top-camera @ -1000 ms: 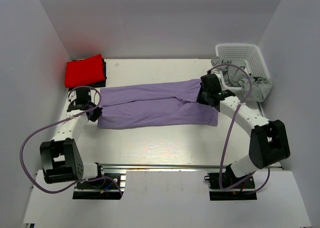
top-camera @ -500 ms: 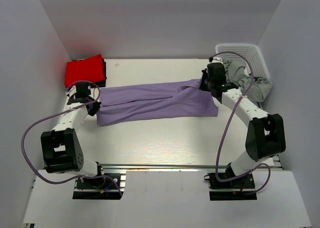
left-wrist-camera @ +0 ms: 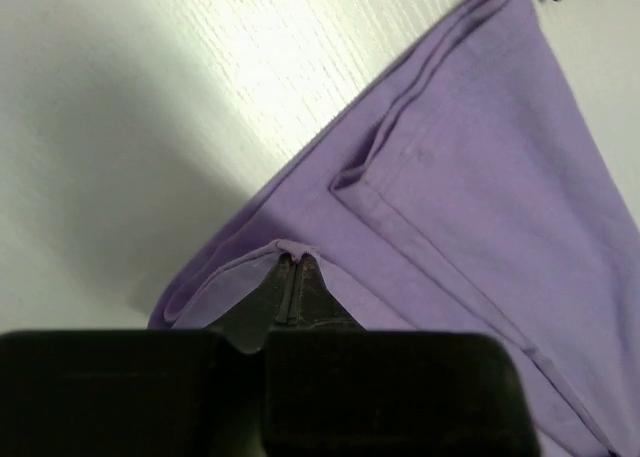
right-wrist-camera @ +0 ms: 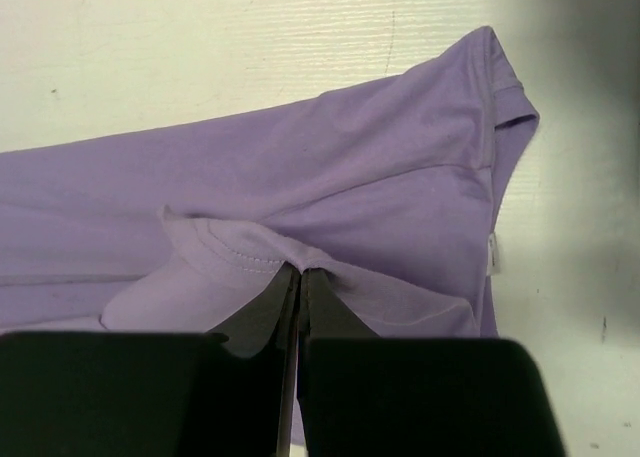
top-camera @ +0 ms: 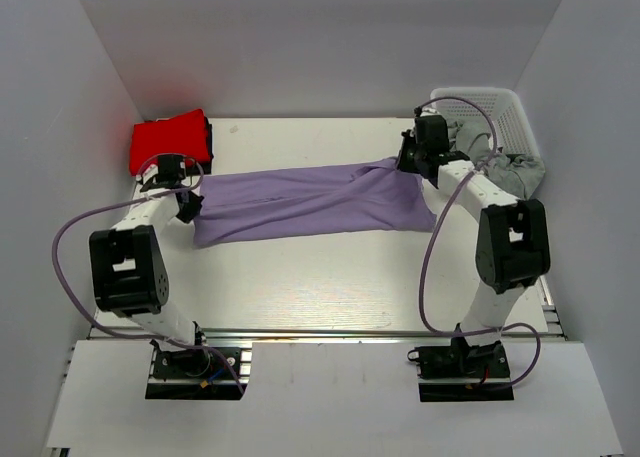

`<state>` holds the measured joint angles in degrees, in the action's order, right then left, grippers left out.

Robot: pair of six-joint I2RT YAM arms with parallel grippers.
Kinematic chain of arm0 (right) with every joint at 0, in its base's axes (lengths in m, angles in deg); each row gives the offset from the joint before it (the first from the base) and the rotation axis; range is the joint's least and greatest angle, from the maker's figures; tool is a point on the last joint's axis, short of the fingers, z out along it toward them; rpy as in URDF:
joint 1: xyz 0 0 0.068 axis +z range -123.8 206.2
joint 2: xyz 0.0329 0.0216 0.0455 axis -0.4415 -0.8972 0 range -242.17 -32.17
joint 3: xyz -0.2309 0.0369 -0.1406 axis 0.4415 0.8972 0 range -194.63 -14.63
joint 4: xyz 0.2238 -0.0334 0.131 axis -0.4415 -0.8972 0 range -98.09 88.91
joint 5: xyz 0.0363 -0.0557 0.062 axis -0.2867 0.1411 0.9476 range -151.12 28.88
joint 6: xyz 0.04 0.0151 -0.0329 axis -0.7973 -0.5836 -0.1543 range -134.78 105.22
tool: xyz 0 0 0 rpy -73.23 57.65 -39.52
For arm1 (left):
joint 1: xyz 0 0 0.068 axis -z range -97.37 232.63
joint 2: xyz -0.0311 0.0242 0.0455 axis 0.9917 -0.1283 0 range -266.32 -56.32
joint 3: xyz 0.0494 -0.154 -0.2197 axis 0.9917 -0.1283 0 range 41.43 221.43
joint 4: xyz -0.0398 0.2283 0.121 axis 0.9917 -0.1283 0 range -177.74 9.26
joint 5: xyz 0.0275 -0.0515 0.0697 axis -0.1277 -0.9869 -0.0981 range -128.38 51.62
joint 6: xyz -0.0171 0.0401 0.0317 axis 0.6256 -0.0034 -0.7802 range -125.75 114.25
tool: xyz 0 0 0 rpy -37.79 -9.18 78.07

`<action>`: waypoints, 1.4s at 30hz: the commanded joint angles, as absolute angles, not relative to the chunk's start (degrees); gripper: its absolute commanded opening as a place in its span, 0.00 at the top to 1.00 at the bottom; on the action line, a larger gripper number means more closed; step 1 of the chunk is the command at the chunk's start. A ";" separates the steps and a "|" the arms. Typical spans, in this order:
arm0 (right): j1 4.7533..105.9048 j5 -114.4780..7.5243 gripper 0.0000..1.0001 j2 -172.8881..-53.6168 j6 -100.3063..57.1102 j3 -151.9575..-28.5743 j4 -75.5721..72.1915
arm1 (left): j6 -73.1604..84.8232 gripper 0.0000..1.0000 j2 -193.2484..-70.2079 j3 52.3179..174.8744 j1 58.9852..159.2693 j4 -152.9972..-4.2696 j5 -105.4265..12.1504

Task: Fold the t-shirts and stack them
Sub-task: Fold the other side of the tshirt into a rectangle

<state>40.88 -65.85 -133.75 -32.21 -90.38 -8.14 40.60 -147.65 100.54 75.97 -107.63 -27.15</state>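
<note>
The lavender t-shirt (top-camera: 310, 202) lies stretched across the middle of the table, folded lengthwise into a long band. My left gripper (top-camera: 188, 194) is shut on its left edge; the left wrist view shows the pinched fold (left-wrist-camera: 292, 249) at the closed fingertips. My right gripper (top-camera: 408, 163) is shut on the shirt's far right edge; the right wrist view shows cloth near the collar (right-wrist-camera: 300, 267) pinched between the closed fingers. The red t-shirt (top-camera: 168, 142) lies folded at the far left corner.
A white lattice basket (top-camera: 492, 117) stands at the far right with a grey garment (top-camera: 500, 167) hanging over its near rim. White walls close in the table on the left, back and right.
Both grippers have moved away from me toward the back of the table, carrying the near edge of the lavender shirt over onto itself. The shirt now lies narrower.
</note>
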 commanded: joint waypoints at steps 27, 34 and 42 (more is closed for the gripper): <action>40.79 -43.37 0.10 -142.37 -32.44 -92.58 -6.99 | 28.36 0.00 -157.39 108.41 77.44 -99.20 -48.39; 41.76 -43.08 0.10 -148.97 -35.26 -96.45 -3.48 | 25.46 0.00 -164.06 109.45 78.50 -99.80 -48.92; 40.97 -60.74 0.10 -159.51 -37.56 -109.17 0.40 | 24.84 0.00 -164.17 102.35 78.50 -102.53 -46.20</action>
<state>41.60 -52.01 -156.33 -36.94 -103.01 -3.71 26.02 -163.24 107.71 78.27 -97.88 -47.70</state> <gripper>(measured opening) 0.904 0.997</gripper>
